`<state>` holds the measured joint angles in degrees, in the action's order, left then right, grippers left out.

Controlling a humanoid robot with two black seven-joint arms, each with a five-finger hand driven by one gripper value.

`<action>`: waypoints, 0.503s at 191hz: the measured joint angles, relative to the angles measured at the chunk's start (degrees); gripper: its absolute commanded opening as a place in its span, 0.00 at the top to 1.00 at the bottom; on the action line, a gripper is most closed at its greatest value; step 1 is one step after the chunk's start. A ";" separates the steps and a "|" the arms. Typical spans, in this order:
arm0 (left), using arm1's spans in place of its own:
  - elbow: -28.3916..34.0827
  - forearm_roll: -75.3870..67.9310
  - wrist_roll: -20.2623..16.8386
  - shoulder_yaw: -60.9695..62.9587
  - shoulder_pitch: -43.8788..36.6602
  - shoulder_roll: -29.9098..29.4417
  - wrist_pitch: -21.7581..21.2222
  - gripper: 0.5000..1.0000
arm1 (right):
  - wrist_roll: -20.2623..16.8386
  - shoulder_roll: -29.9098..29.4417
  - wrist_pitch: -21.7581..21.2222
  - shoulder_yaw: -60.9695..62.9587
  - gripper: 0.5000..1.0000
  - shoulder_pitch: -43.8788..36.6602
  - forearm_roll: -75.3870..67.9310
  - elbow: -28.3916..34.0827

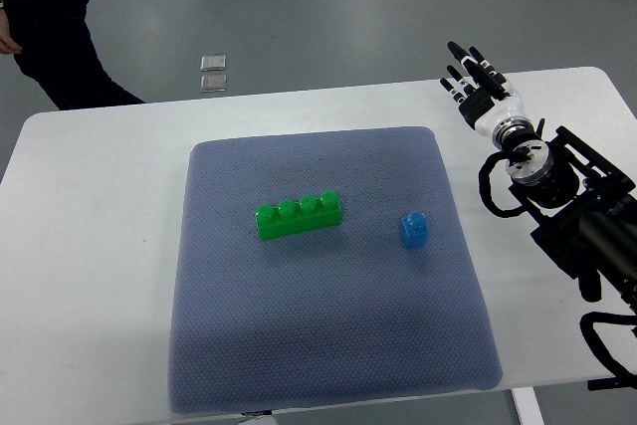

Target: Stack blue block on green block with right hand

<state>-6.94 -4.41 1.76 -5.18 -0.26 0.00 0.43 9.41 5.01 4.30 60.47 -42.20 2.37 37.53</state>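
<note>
the blue block sits on the mat right of the green block, apart. likely light, rigid, slick plastic; pinch its side faces. right hand, fingers spread and empty, hovers near the desk's far right corner.

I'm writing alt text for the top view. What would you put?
A small blue block sits right of a long green block on a grey mat, apart. The robot's right hand, fingers spread, hovers over the white table.

I see blue block at 3 o'clock of green block, apart | both on mat | right hand empty, fingers extended, at 1 o'clock
</note>
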 measured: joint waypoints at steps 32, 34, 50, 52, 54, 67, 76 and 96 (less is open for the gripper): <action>-0.01 0.01 -0.58 -0.13 0.01 0.00 0.00 0.00 | 0.00 -0.05 0.00 0.00 0.17 0.00 0.00 0.00; -0.01 0.01 -0.60 -0.15 0.02 0.00 -0.01 0.00 | 0.00 -0.06 0.00 0.00 0.17 0.00 0.00 0.00; 0.06 0.01 -0.62 -0.20 0.09 0.00 -0.19 0.00 | 0.00 -0.11 0.00 0.00 0.17 0.00 -0.06 0.00; 0.09 0.01 -0.62 -0.20 0.09 0.00 -0.20 0.00 | 0.00 -0.10 0.00 0.00 0.17 0.00 -0.06 0.00; 0.11 0.01 -0.62 -0.21 0.09 0.00 -0.21 0.00 | 0.00 -0.08 0.00 0.00 0.17 0.00 -0.06 0.00; 0.23 0.01 -0.62 -0.25 -0.11 0.00 -0.26 0.00 | 0.00 0.31 0.00 -0.03 0.17 0.00 -0.06 0.00; 0.16 0.01 -0.62 -0.26 -0.30 0.00 -0.26 0.00 | 0.00 0.58 -0.03 -0.06 0.17 0.00 -0.06 0.00; -0.11 0.01 -0.62 -0.28 -0.33 0.00 -0.26 0.00 | 0.03 0.76 -0.07 -0.06 0.17 0.08 -0.02 0.00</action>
<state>-7.05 -4.40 1.14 -5.45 -0.59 0.00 0.17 9.44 5.77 4.23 60.41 -42.12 2.35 37.53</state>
